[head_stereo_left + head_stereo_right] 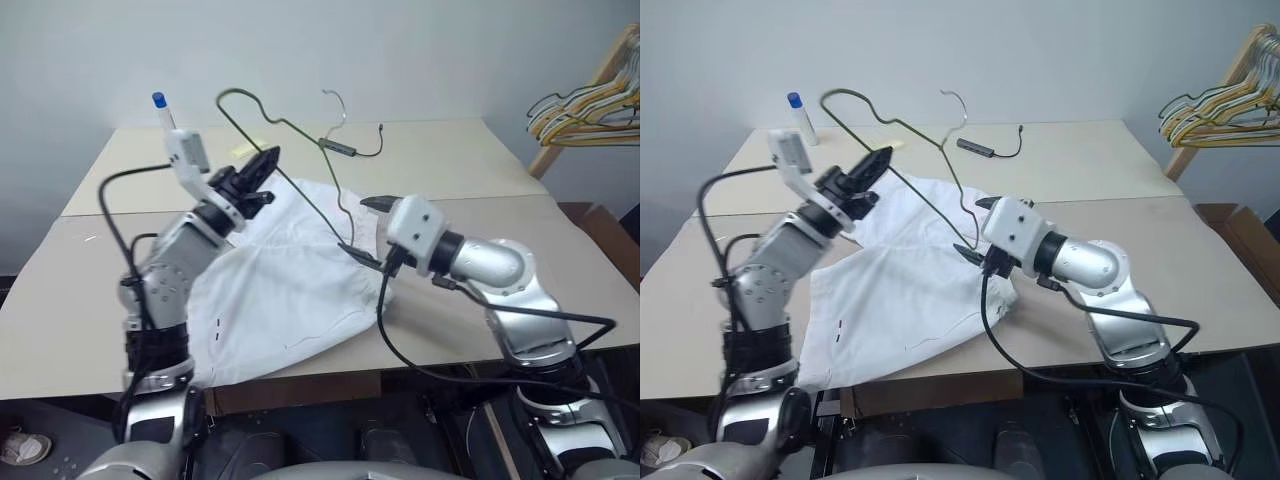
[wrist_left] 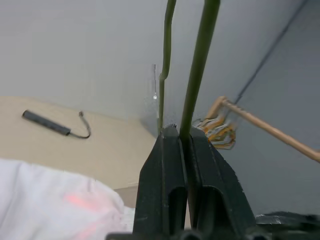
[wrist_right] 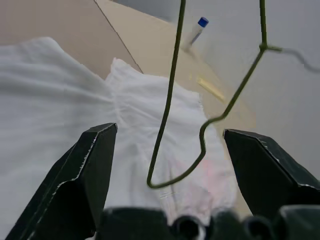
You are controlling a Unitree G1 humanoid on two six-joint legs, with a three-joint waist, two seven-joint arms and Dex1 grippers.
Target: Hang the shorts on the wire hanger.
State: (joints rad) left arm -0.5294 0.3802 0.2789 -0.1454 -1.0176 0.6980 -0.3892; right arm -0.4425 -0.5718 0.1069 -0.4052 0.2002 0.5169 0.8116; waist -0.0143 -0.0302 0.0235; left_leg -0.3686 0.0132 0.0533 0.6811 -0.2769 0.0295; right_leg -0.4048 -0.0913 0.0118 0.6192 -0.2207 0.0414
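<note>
White shorts [image 1: 285, 285] lie spread flat on the table [image 1: 480, 170], nearest the camera, between both arms. At ten o'clock from them, the left gripper [image 1: 262, 165] is clamped on the wire hanger [image 1: 300, 190], which is held up off the table above the cloth. At three o'clock, the right gripper [image 3: 167, 165] has its fingers wide apart around the hanger's lower corner, not touching it.

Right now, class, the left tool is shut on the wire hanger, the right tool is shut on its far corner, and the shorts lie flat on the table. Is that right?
One detail is wrong. The right tool is open, its fingers spread either side of the wire hanger, as the right wrist view shows. The left tool is shut on the hanger, and the shorts lie on the table.
</note>
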